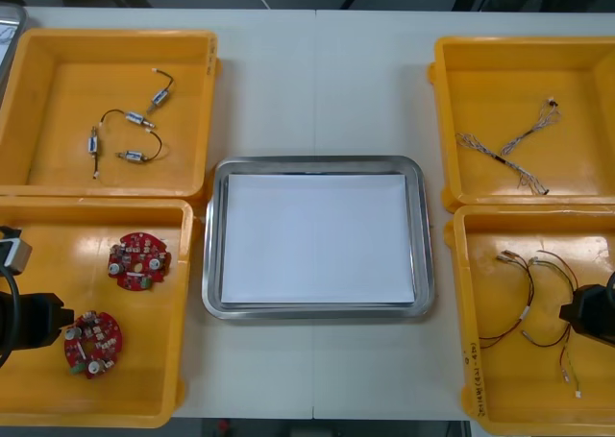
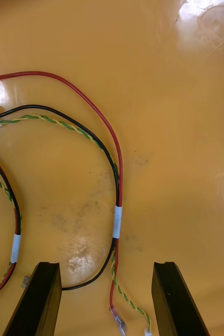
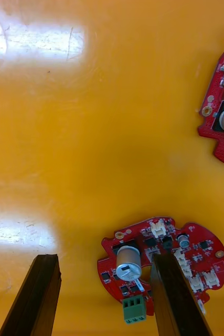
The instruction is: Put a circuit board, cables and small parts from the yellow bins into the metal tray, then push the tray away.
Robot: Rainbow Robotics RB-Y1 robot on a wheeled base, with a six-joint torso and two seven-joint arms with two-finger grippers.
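1. While both grippers hang over the near bins, the metal tray (image 1: 424,235) sits at table centre between the bin pairs, white inside.
2. Left gripper (image 3: 104,262): over the near-left yellow bin (image 1: 173,379), fingers apart, clamped on nothing.
3. First circuit board (image 3: 161,262), round and red, lies flat on that bin's floor. In the left wrist view one finger (image 3: 177,299) overlaps its middle and part of the board shows in the gap. Contact: cannot tell.
4. Second circuit board (image 1: 137,260) lies farther in, same bin, apart from the first.
5. Right gripper (image 2: 105,265): over the near-right yellow bin (image 1: 465,360), fingers apart, nothing gripped.
6. Cable bundle (image 2: 117,178) (red, black, yellow-green twist) loops on the bin floor and runs into the gap between the fingers. Another cable (image 2: 14,231) lies just outside one finger.
7. Far-left bin (image 1: 58,91): small metal parts (image 1: 139,120) on black leads.
8. Far-right bin (image 1: 577,168): thin twisted cable (image 1: 509,149).
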